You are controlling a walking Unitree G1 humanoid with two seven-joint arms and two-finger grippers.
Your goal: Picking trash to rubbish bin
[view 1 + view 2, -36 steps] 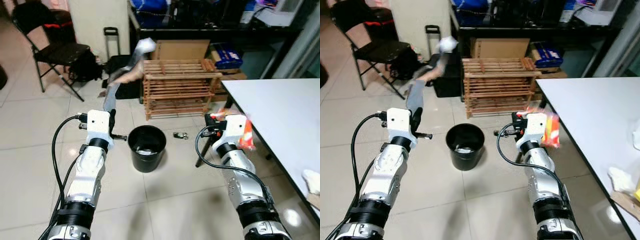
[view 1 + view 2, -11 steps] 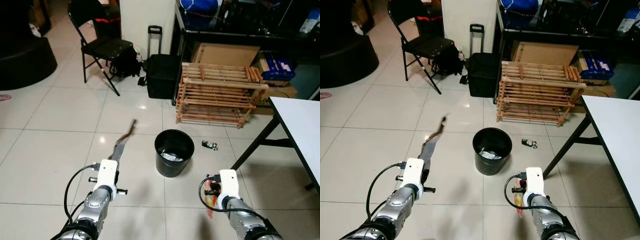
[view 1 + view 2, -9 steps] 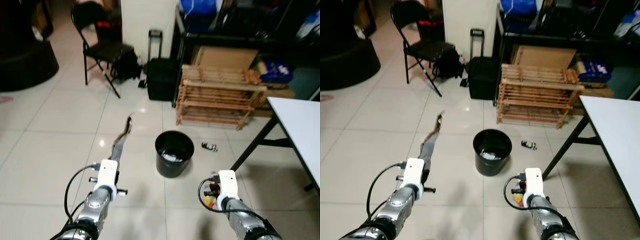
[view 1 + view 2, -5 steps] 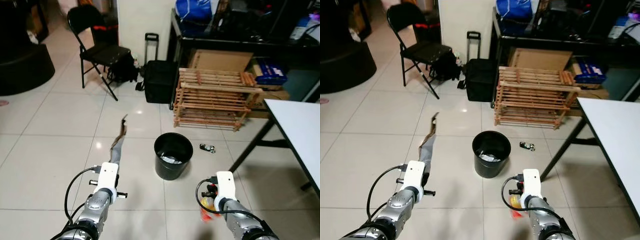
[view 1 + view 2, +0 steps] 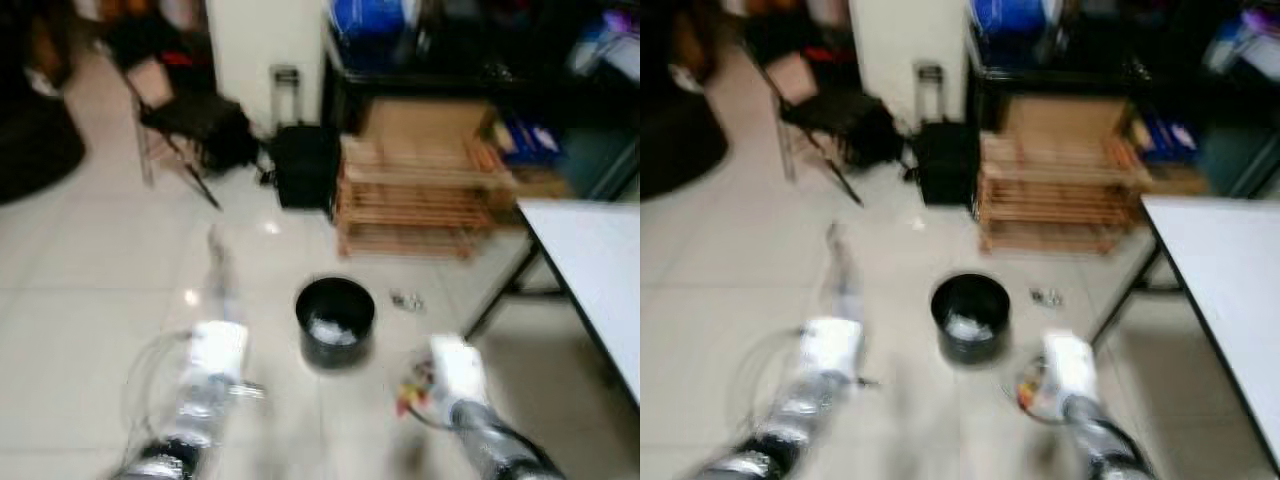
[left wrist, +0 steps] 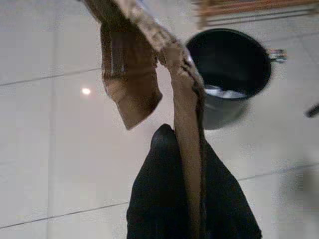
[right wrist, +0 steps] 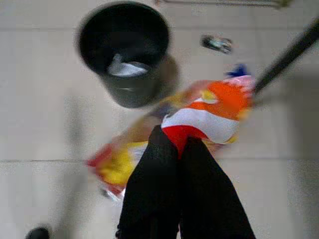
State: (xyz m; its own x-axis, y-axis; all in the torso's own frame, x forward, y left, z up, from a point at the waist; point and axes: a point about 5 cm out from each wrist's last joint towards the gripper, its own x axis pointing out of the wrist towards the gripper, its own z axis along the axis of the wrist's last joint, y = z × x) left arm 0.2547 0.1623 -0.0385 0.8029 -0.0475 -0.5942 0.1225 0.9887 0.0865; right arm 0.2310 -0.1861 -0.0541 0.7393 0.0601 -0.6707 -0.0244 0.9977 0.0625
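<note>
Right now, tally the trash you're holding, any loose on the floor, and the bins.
Held trash: 2, brown cardboard strip and orange-white plastic wrapper
Floor litter: 1, small crumpled wrapper
Bins: 1, round black plastic bin
Total: 4

Blurred wooden rack (image 5: 425, 198), seemingly for shoes (image 5: 175, 118).

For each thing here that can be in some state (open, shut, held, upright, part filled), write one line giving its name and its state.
Rubbish bin: upright, open, pale trash inside.
Left gripper: shut on brown strip.
Right gripper: shut on snack wrapper.
Folding chair: unfolded, standing.
Small item on floor: lying loose beside the bin.
</note>
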